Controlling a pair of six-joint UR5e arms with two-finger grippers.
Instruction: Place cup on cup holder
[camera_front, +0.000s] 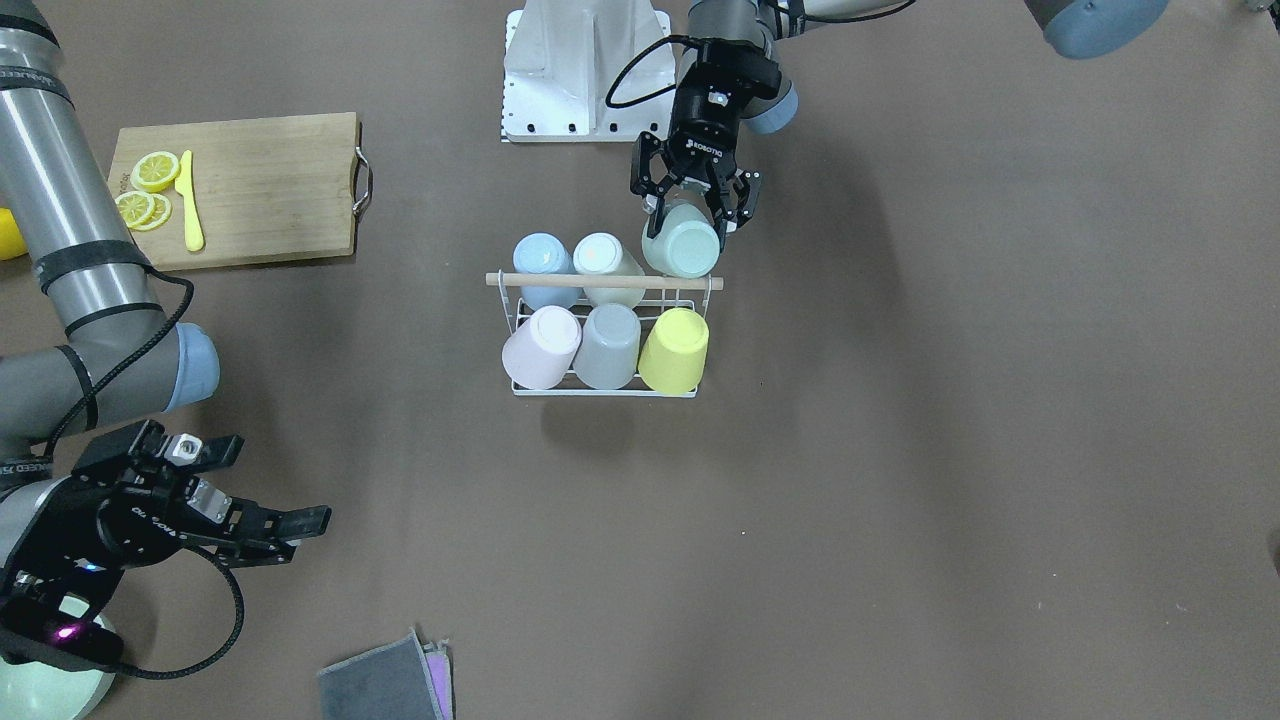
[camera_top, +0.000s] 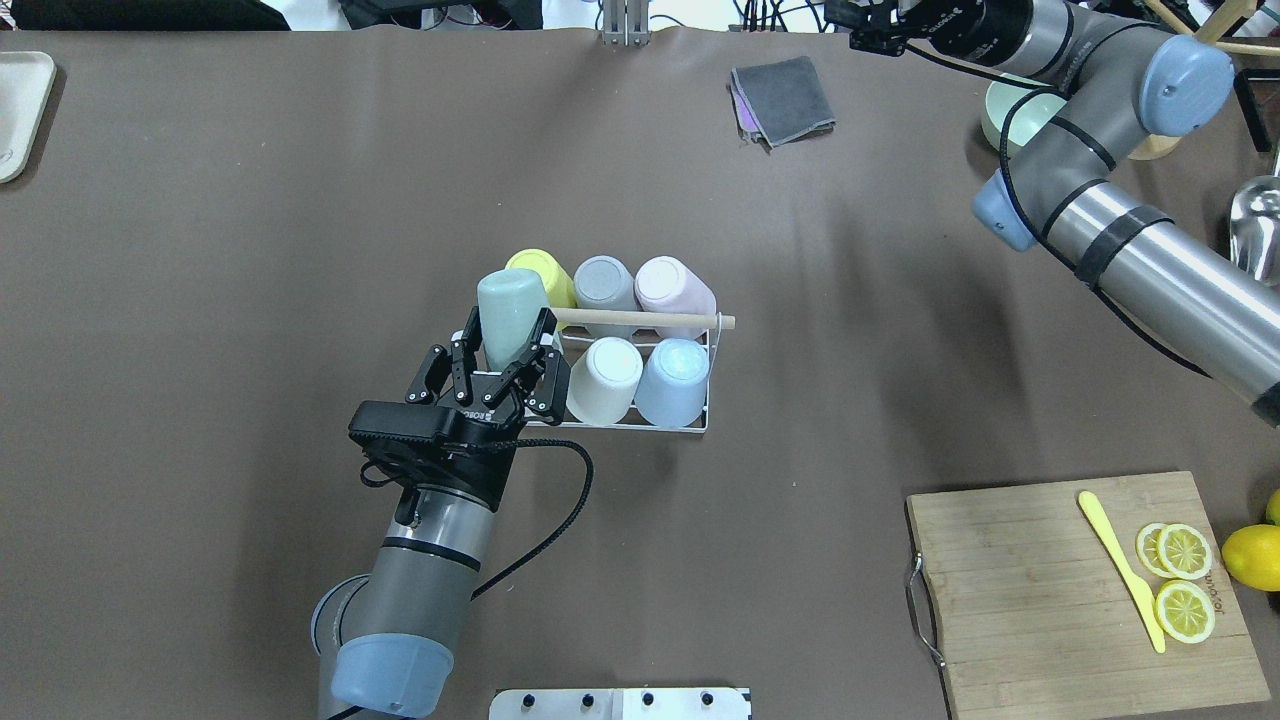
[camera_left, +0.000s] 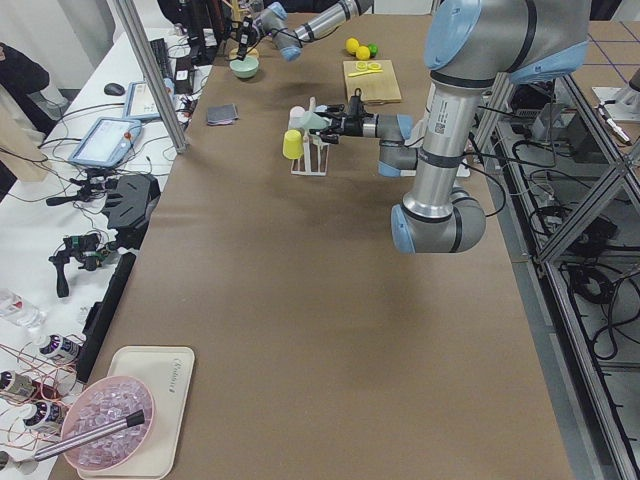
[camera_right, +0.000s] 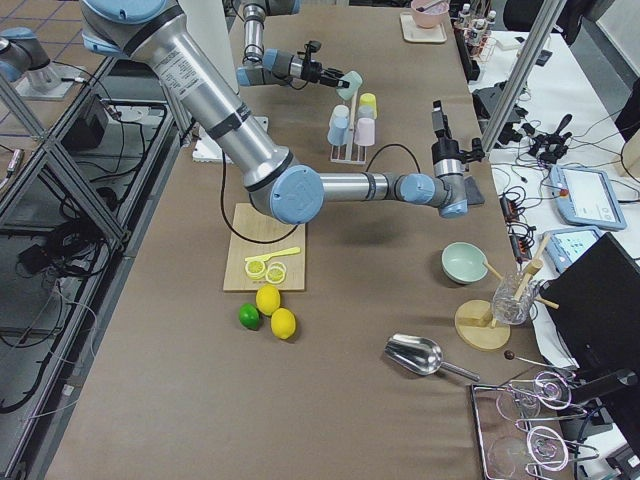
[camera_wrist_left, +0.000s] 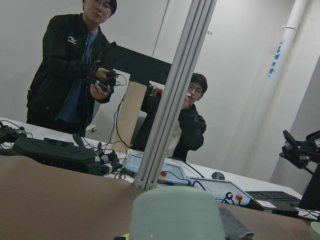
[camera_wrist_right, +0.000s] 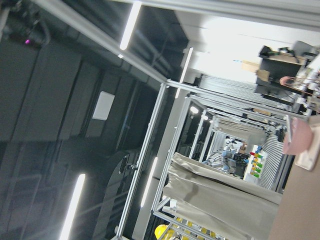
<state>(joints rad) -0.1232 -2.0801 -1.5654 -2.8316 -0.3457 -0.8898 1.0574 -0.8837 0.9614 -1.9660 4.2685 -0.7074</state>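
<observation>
The cup holder (camera_front: 600, 391) is a white wire rack with a wooden rod (camera_front: 600, 281) across its top, in the middle of the table. Five cups sit upside down on it: blue (camera_front: 540, 262), cream (camera_front: 603, 262), pink (camera_front: 540, 345), grey (camera_front: 610, 345), yellow (camera_front: 675, 350). My left gripper (camera_front: 695, 215) is shut on a pale green cup (camera_front: 682, 247), held tilted at the rack's free end place beside the cream cup. The green cup also shows in the overhead view (camera_top: 508, 310) and the left wrist view (camera_wrist_left: 175, 215). My right gripper (camera_front: 300, 528) hangs far off, empty; its jaws are wide open.
A wooden cutting board (camera_front: 250, 190) with lemon slices (camera_front: 155, 170) and a yellow knife (camera_front: 190, 205) lies on my right side. A grey cloth (camera_front: 385, 685) and a pale green bowl (camera_front: 45, 690) sit at the far edge. The white arm base (camera_front: 580, 70) is behind the rack.
</observation>
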